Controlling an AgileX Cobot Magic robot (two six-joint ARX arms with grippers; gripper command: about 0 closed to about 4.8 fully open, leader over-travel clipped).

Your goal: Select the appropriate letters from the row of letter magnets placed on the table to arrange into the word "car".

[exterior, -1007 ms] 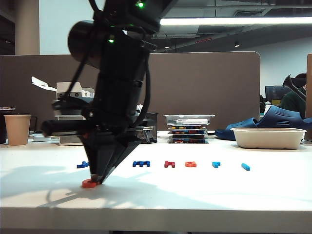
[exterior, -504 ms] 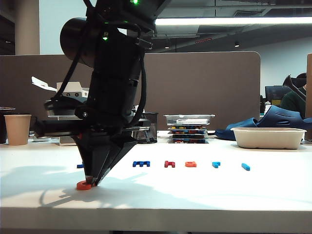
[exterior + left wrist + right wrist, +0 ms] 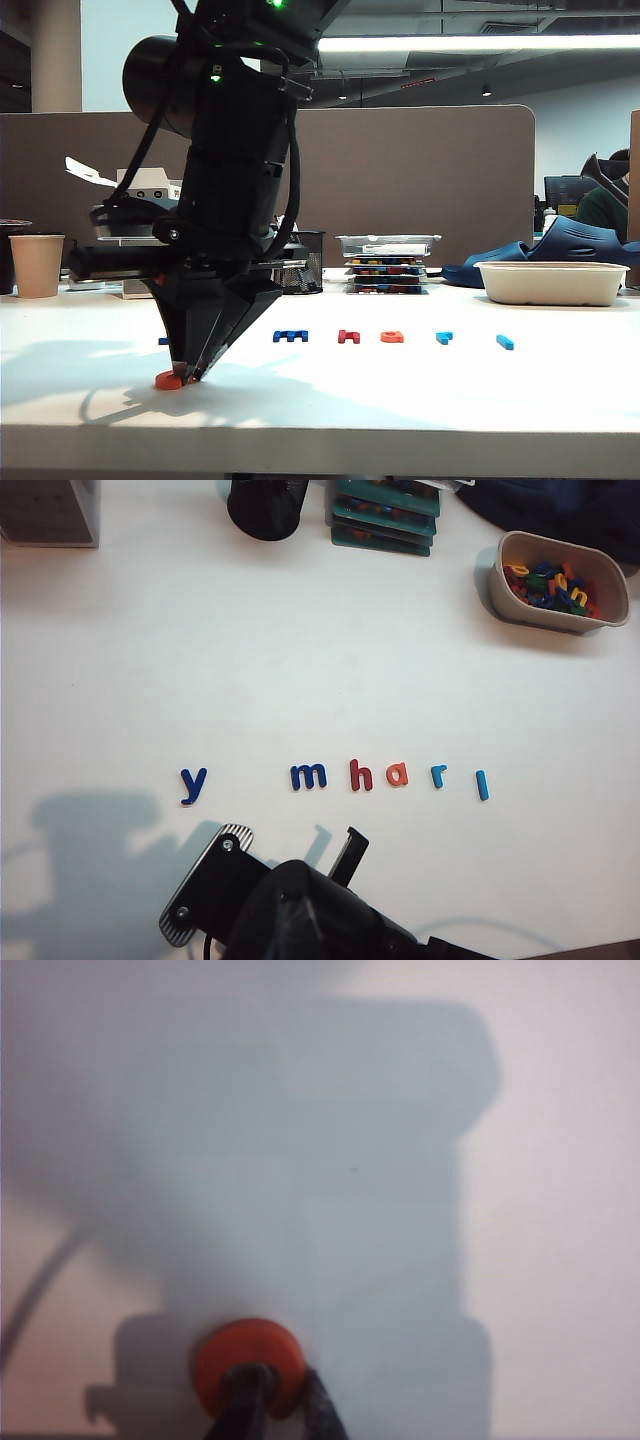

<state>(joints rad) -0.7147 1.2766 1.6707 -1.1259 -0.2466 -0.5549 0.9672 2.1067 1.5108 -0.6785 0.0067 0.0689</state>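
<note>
Far left on the table [image 3: 450, 400]: paper cup [image 3: 35, 265], at the back, well clear of the work.

Next: the right gripper [image 3: 185, 372]. Its arm reaches across to the left side of the exterior view, pointing straight down with the tips at the tabletop. Right wrist view: right gripper [image 3: 285, 1405] has its jaws nearly together, with the rim of a round orange-red letter [image 3: 250, 1355] pinched between the two dark fingertips [image 3: 245, 1400]. That letter [image 3: 168, 381] lies flat on the table, in front of the row on the camera side, near its left end.

Row behind it, left to right, all flat and apart from each other:
- dark-blue y [image 3: 193, 784], mostly hidden behind the arm in the exterior view
- dark-blue m [image 3: 290, 336]
- dark-red h [image 3: 347, 336]
- orange-red a [image 3: 391, 337]
- light-blue r [image 3: 443, 337]
- light-blue l [image 3: 504, 342], wider gap before it

Behind the row: stack of trays [image 3: 387, 270]. Further right, a white tub [image 3: 550, 268]; the left wrist view shows loose coloured letters inside it.

Left gripper: not in the exterior view. Its camera looks down on the whole row from high up. Jaws closed, nothing seen in them.
</note>
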